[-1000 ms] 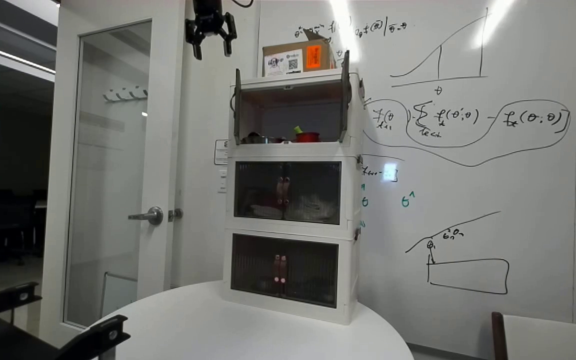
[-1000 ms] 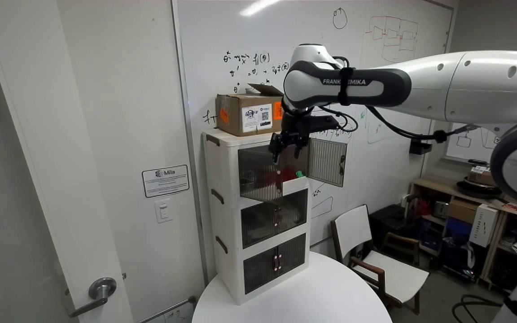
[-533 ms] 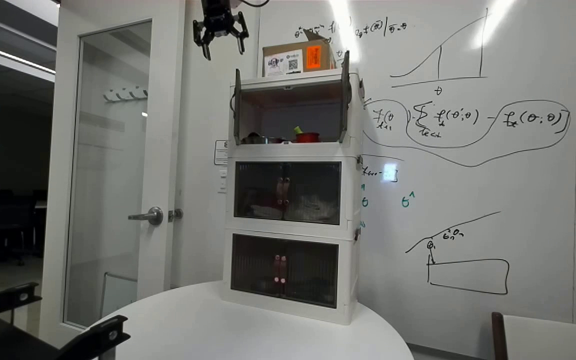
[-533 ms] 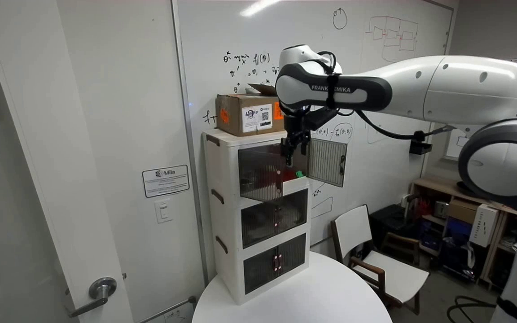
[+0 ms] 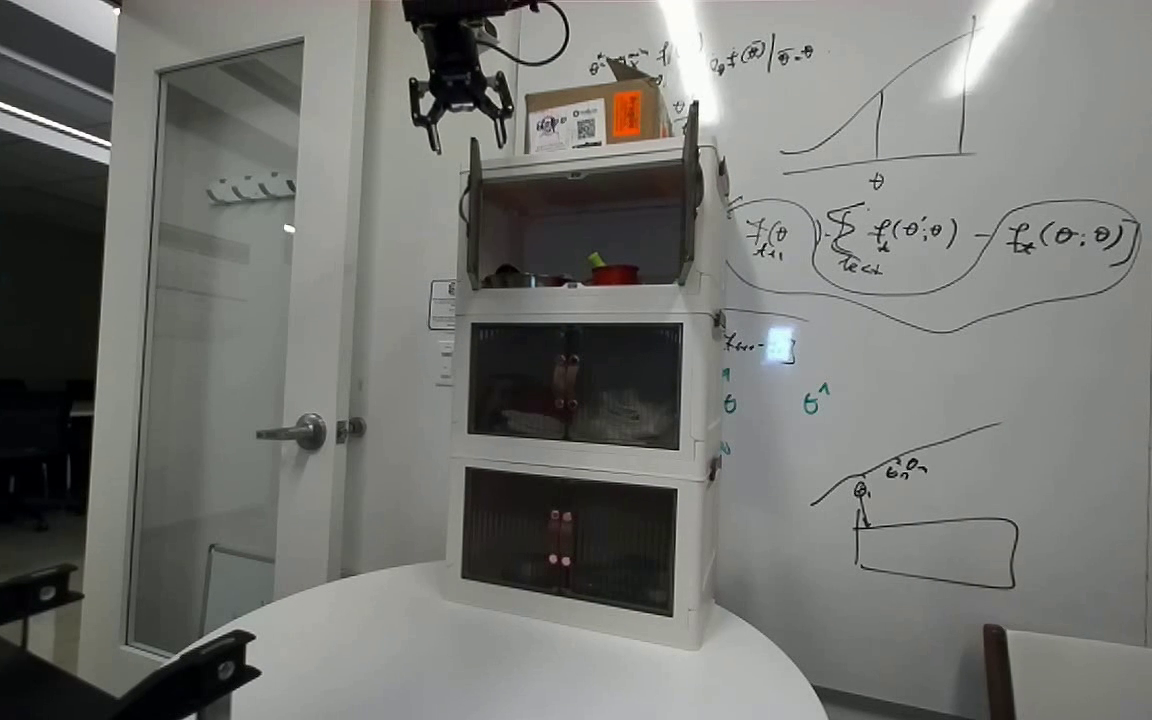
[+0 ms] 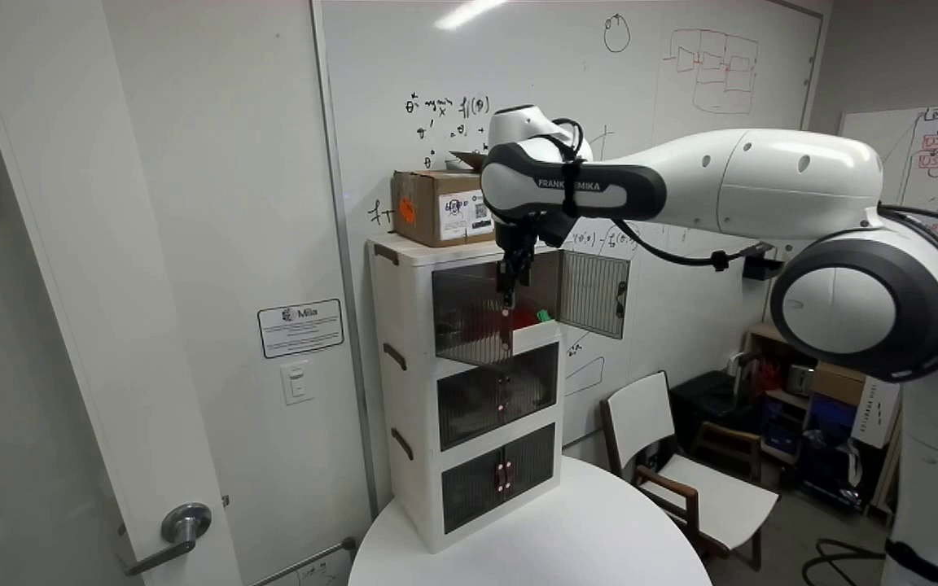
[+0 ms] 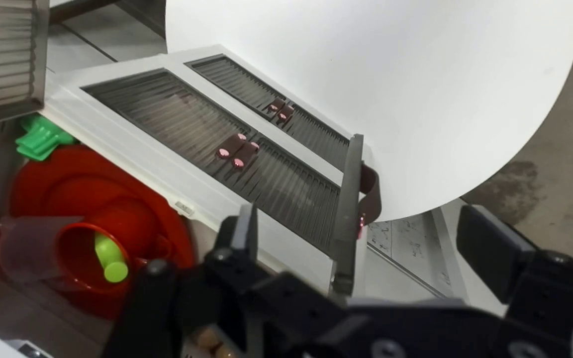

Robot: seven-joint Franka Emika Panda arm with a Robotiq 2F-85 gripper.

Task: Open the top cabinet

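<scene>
The top cabinet (image 5: 596, 300) is the upper unit of a white stack, also seen in an exterior view (image 6: 404, 301). Both doors stand swung outward: the left door (image 5: 475, 220) and the right door (image 5: 690, 195), also visible as left door (image 6: 469, 325) and right door (image 6: 593, 295). Inside are red dishes (image 7: 102, 189) and a green item (image 7: 43, 138). My gripper (image 5: 469, 147) is open and empty, above the left door's top. In the wrist view, the left door (image 7: 347, 219) appears edge-on between the spread fingers (image 7: 366, 243); contact is not visible.
A cardboard box (image 5: 591, 115) stands on top of the stack, close to the gripper. Two closed dark-door units (image 5: 576, 385) sit below. The stack stands on a round white table (image 6: 599, 537). A chair (image 6: 705, 488) is beside the table. A whiteboard (image 5: 936, 400) is behind.
The gripper has moved right and then down in an exterior view, lowering toward the left door's top edge. It stays open. The cabinet doors have not visibly moved.
</scene>
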